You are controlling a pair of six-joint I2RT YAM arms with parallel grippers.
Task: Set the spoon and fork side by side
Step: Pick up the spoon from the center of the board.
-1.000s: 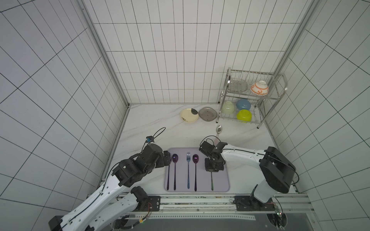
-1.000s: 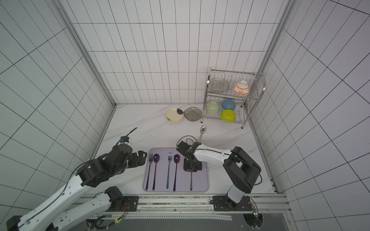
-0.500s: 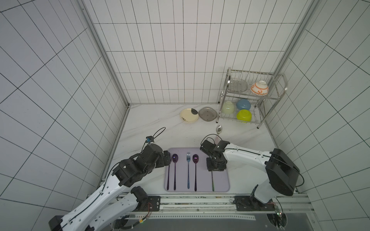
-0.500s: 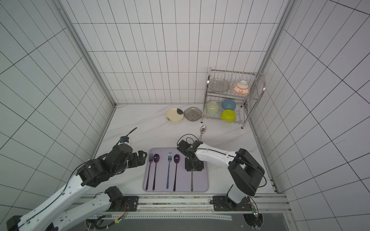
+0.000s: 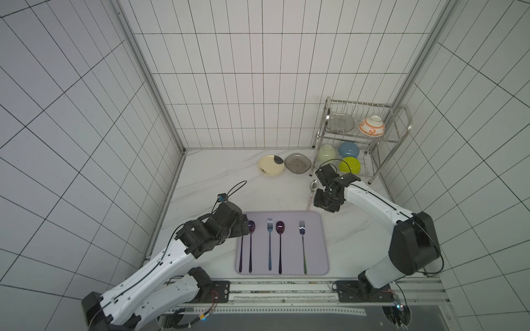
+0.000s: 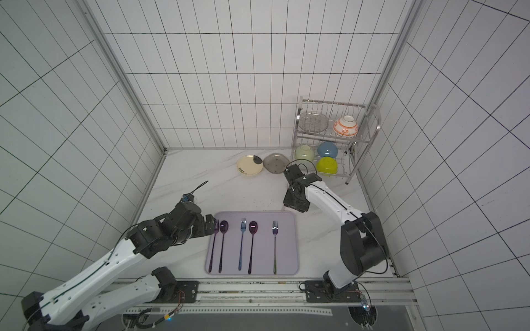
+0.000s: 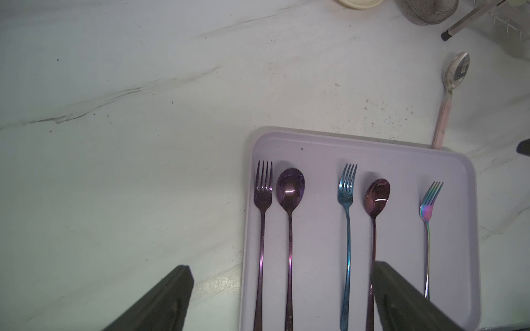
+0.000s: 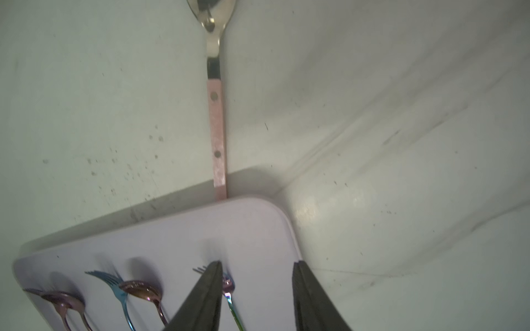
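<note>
My R claw (image 8: 257,265) half-open, empty, by tray (image 8: 258,217) corner nr pink-handle spoon (image 8: 217,123); L claw (image 7: 281,266) wide, empty, over tray edge.

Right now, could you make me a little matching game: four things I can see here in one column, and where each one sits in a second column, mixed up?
Things:
1. blue fork
2. pink-handled spoon
3. orange-patterned bowl
4. rainbow fork

Places:
A. top shelf of the rack
B. on the tray, at the end of the row, apart from the rest
C. on the counter, handle end at the tray's edge
D. on the tray, between two purple spoons

Pairs: 1-D, 2-C, 3-A, 4-B.
</note>
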